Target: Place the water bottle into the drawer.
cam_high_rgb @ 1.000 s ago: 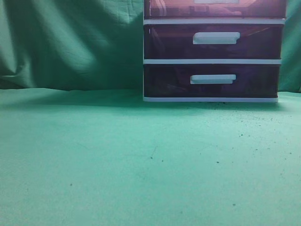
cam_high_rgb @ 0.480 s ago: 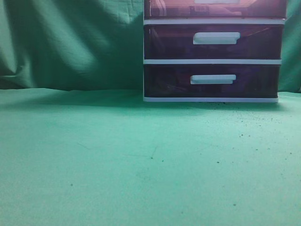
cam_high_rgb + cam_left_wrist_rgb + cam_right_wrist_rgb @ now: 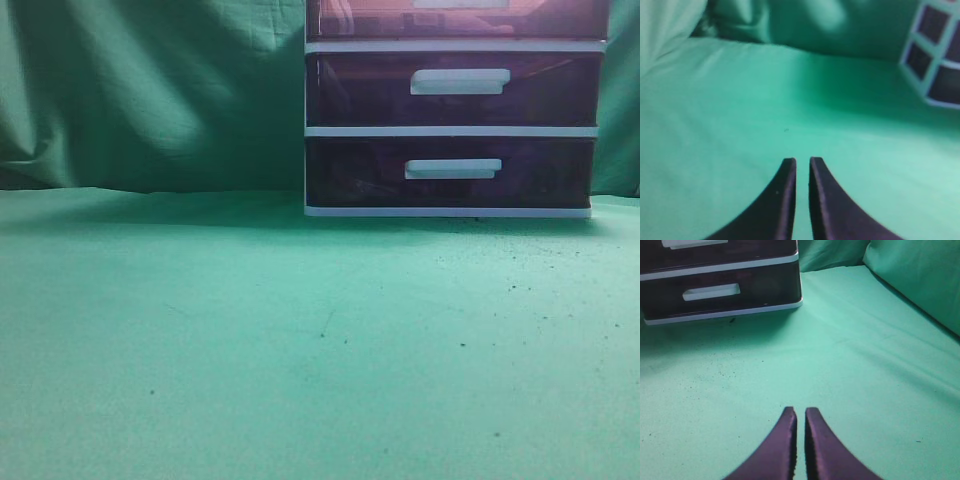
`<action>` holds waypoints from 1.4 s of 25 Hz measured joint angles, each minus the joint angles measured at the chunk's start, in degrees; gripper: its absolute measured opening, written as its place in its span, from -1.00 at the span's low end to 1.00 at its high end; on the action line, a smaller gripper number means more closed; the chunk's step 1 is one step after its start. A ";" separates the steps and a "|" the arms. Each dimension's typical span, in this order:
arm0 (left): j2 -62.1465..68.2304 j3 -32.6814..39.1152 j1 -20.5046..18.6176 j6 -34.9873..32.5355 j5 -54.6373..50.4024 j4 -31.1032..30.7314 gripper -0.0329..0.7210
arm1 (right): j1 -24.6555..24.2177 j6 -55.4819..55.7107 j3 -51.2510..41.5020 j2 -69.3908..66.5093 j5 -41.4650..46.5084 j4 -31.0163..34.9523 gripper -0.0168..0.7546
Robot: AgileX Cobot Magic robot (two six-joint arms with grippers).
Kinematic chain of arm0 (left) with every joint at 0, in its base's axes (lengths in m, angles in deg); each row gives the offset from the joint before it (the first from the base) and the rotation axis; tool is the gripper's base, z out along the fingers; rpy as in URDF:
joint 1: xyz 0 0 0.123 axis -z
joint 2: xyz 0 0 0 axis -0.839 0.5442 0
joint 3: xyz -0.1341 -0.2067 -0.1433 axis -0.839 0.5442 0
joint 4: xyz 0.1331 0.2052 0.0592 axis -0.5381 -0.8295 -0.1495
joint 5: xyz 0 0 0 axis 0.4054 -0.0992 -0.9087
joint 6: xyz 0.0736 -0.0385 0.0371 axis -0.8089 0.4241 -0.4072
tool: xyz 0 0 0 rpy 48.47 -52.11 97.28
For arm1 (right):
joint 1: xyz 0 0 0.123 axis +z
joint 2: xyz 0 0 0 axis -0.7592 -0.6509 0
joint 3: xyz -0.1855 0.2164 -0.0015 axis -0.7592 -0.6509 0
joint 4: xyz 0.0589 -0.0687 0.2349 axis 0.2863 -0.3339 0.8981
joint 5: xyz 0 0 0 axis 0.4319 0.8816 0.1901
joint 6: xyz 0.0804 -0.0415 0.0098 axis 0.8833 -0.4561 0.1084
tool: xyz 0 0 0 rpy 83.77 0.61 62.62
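1. At the back of the green cloth, on the right side, stands a white-framed drawer unit.
2. At the very top of the outside view is the reddish-pink drawer. It is pushed in flush with the frame, and only its lower part shows. Its white handle is cut off by the picture's edge.
3. Under it sit two darker purple drawers, the middle one and the bottom one. Both are closed too.
4. The water bottle is not in any picture.
5. The left gripper hangs above bare green cloth, well away from the unit. Its two dark fingers are almost touching and hold nothing.
6. The right gripper points at the unit from far off. Its fingers are pressed nearly together too, with nothing between them.
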 joint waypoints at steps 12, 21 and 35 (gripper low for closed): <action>-0.09 4.60 -2.04 -1.22 5.27 -0.33 -0.74 | 0.00 0.00 0.00 0.00 0.13 0.00 -0.83; -0.09 4.60 -2.04 -6.90 -0.23 3.13 -0.74 | 0.00 0.00 0.00 0.00 0.13 0.00 -0.83; -0.09 4.60 -2.04 -28.22 -0.03 19.59 -0.74 | 0.00 0.00 0.00 0.00 0.13 0.00 -0.83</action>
